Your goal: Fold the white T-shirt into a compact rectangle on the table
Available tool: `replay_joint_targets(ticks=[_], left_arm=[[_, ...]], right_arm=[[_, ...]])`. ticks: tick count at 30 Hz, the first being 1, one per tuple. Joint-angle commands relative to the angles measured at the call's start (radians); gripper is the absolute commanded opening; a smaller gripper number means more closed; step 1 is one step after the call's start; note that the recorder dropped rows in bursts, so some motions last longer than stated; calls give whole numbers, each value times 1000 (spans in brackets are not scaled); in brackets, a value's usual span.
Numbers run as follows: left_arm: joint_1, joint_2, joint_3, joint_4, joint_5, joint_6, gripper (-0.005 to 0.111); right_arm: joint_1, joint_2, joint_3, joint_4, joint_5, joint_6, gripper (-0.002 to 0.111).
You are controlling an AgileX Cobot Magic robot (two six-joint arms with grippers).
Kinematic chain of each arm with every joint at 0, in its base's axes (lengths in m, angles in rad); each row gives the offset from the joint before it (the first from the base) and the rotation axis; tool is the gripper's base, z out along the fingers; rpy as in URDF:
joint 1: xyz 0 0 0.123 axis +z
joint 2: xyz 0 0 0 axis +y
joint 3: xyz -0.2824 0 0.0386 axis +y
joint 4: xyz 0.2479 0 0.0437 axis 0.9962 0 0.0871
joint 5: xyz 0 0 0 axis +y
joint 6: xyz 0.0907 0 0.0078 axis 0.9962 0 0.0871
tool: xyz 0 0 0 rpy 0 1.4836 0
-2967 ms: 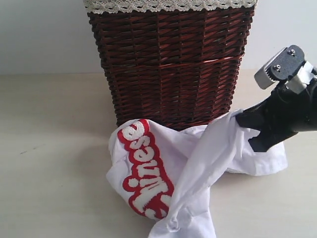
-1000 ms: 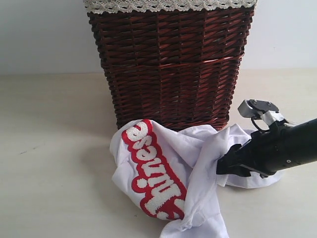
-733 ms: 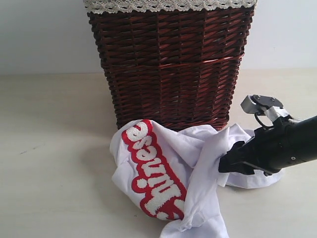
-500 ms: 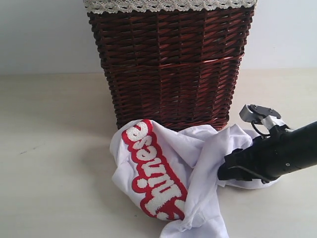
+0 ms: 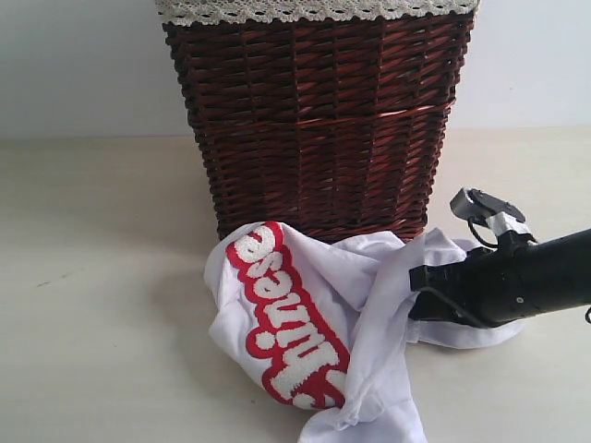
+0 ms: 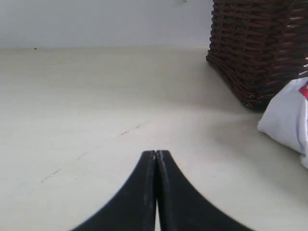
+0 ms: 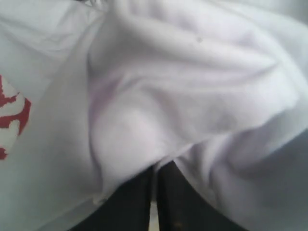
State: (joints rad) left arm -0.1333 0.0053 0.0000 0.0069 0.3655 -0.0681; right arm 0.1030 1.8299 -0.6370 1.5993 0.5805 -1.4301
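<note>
Heaped white T-shirt (image 5: 309,309) touches wicker basket (image 5: 319,120); right end effector (image 5: 416,293) pinching cloth.

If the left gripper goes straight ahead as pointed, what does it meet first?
Nothing close: the left gripper points over bare table toward the wall. The wicker basket and white T-shirt sit off to one side, though depth is uncertain.

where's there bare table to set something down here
Widest bare table is left of the shirt and basket, out to the picture's edge. A smaller strip lies right of the basket, beyond the right gripper. Crowded: in front of the basket, where the heaped shirt meets that gripper.
</note>
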Motion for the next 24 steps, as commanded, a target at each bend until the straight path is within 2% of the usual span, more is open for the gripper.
replay_joint_targets(ticks=[1, 4, 8, 15, 22, 24], left_arm=[[-6, -5, 0, -7, -11, -6, 0], [-6, -5, 0, -7, -11, -6, 0], [-6, -5, 0, -7, -11, -6, 0], [-6, -5, 0, -7, -11, -6, 0], [-6, -5, 0, -7, -11, -6, 0], [-6, -5, 0, -7, -11, -6, 0]], right_arm=[[-4, -10, 1, 12, -2, -22, 0], [-4, -52, 1, -48, 3, -25, 0], [-4, -170, 1, -275, 5, -18, 0], [-4, -373, 1, -881, 60, 48, 0], [-4, -485, 1, -1574, 324, 90, 0], [-4, -499, 1, -1723, 388, 96, 0]])
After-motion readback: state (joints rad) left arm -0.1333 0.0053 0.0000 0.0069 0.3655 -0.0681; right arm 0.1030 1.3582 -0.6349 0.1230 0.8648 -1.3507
